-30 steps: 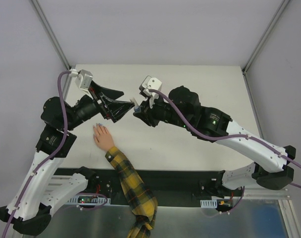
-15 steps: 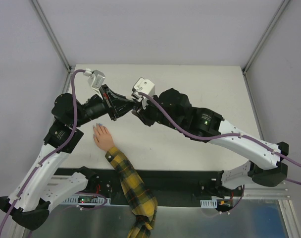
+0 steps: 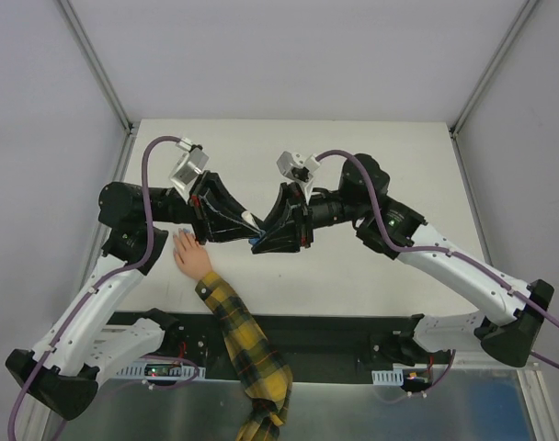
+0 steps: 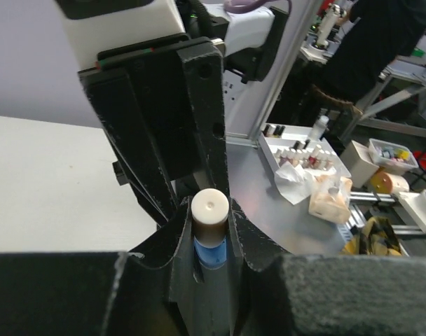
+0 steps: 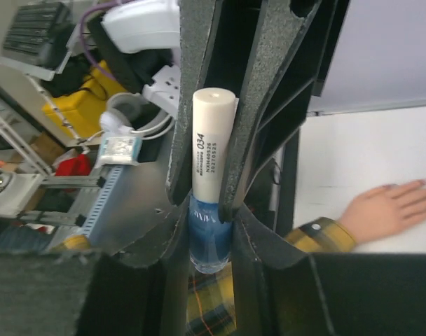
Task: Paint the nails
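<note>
The nail polish bottle (image 5: 210, 253) (smooth glass, judged slippery and breakable) is clamped at its body by the right gripper (image 5: 210, 218), its white cap (image 5: 212, 140) pinched by the left gripper (image 3: 245, 221), while the nails (image 3: 181, 233) are seen on the hand (image 3: 191, 254) laid flat nearby

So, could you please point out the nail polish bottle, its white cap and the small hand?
nail polish bottle (image 5: 210, 241), right wrist view, blue glass body.
white cap (image 5: 213, 140), right wrist view, middle of its side.
small hand (image 5: 382, 210), right wrist view, back of the hand.
</note>
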Robot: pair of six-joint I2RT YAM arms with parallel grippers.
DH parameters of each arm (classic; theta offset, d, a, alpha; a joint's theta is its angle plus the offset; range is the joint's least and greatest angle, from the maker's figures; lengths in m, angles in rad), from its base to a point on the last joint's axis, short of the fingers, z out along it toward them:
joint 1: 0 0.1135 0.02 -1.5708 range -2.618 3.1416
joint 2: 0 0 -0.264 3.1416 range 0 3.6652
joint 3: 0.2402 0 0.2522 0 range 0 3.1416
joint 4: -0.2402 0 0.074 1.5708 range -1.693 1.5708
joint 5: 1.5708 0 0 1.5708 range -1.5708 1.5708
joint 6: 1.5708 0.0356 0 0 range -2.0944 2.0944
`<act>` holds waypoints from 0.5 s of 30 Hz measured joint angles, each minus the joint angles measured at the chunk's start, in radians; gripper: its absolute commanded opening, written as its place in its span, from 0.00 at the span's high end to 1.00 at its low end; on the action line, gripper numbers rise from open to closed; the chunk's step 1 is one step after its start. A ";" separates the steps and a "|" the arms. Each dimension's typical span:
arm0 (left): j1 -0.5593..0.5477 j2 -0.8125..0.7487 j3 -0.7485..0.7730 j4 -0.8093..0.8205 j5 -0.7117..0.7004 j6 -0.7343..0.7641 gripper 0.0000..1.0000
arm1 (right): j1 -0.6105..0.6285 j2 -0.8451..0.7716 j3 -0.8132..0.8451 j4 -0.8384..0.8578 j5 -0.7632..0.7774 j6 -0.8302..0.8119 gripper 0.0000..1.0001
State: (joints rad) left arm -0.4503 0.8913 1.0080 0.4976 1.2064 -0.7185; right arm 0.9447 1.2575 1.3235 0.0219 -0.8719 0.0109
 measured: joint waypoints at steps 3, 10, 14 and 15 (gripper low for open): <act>-0.002 0.005 -0.017 0.098 0.045 -0.068 0.90 | -0.005 0.000 -0.034 0.087 -0.062 0.063 1.00; 0.022 -0.004 0.119 -0.249 -0.006 0.114 0.08 | -0.017 -0.024 -0.031 0.021 -0.047 0.016 1.00; 0.040 -0.043 0.160 -0.399 -0.106 0.167 0.02 | -0.005 -0.034 0.038 -0.127 0.095 -0.080 1.00; 0.040 -0.047 0.166 -0.422 -0.132 0.172 0.01 | 0.006 -0.034 0.054 -0.160 0.153 -0.105 1.00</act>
State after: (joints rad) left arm -0.4103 0.8440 1.1744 0.0757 1.0740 -0.5461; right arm 0.9508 1.2232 1.3777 -0.1383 -0.7189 -0.0937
